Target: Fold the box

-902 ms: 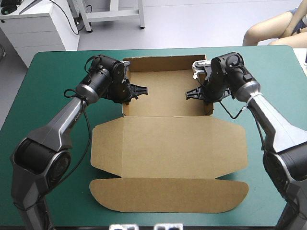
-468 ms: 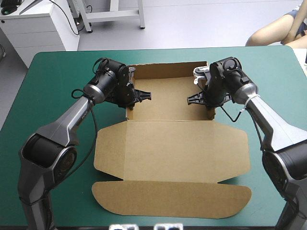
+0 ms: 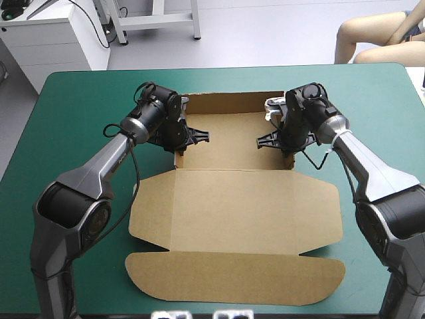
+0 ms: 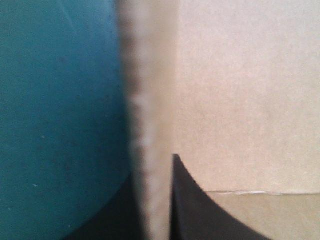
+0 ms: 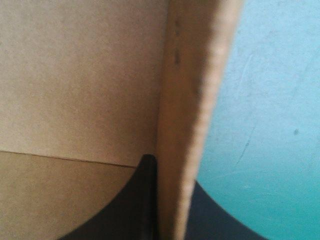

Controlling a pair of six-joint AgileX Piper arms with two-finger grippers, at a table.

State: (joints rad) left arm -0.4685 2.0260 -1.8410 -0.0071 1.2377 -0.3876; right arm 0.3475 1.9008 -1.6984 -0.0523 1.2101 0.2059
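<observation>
By the left end effector [image 3: 182, 138] the left side wall [image 3: 178, 154] of the brown box [image 3: 232, 206] is pinched, and by the right end effector [image 3: 287, 138] the right side wall [image 3: 291, 158] is pinched. In the left wrist view the raised board edge is seen between the two black fingers [image 4: 200, 210], which are almost pressed together on it. The teal-green cover is seen on one side of the wall and the inner face of the box on the other side. The same is shown in the right wrist view, where the wall is held tight between the black fingers.

The box is laid near the middle of the teal-green surface [image 3: 73, 126]. Its far half is formed as an open tray, and the back wall [image 3: 229, 102] is raised as well. The near half is laid flat. It is made of a wide panel [image 3: 236, 199] and, toward the near edge of the surface, a long flap [image 3: 236, 276] with rounded ends.
</observation>
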